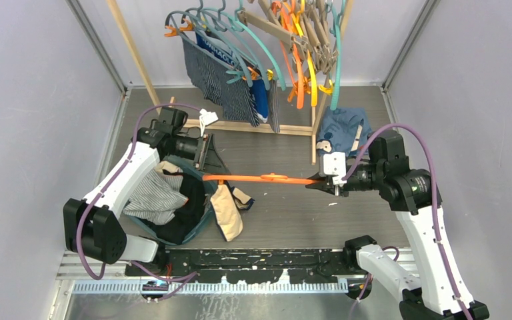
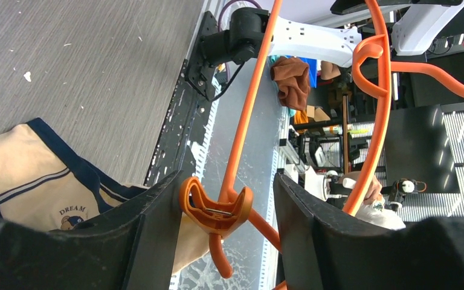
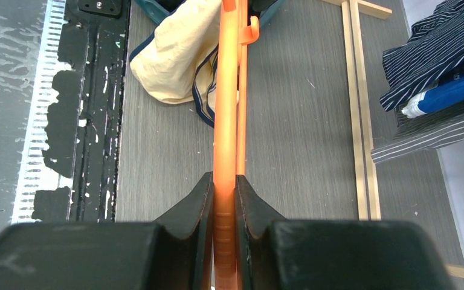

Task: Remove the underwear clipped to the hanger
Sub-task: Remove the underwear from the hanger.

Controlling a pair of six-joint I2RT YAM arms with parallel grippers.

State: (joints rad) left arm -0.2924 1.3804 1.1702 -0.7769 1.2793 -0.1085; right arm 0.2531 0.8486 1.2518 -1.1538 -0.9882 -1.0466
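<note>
Above the table, in the top view, we see a long orange plastic hanger (image 1: 260,179) held level between the two arms. The right pincer (image 1: 317,180) grasps its right end, and the left pincer (image 1: 208,167) stands at its left end. The underwear is in two places. A soft beige boxer with navy trim (image 1: 227,210) hangs from the clip at the hanger's left end, beside a heap of grey striped and dark garments (image 1: 163,200). A navy pinstriped boxer (image 1: 217,77) and a bright blue boxer (image 1: 260,97) hang on the wooden rack (image 1: 253,127) at the back, well apart from both pincers.

In the left wrist view, the left pincer (image 2: 226,181) is released. Its black fingers (image 2: 151,229) stand on each side of the orange clip (image 2: 214,205) of the hanger, one at the clip's edge and the other apart from it. The beige boxer (image 2: 30,175) hangs from the clip beyond one finger, outside the jaws.

In the right wrist view, the right pincer (image 3: 223,187) is clenched on the hanger (image 3: 225,90). The beige boxer (image 3: 169,54) hangs ahead of the fingertips, just left of the bar. The navy pinstriped boxer (image 3: 435,54) and the bright blue boxer (image 3: 447,96) are at the right edge.
</note>
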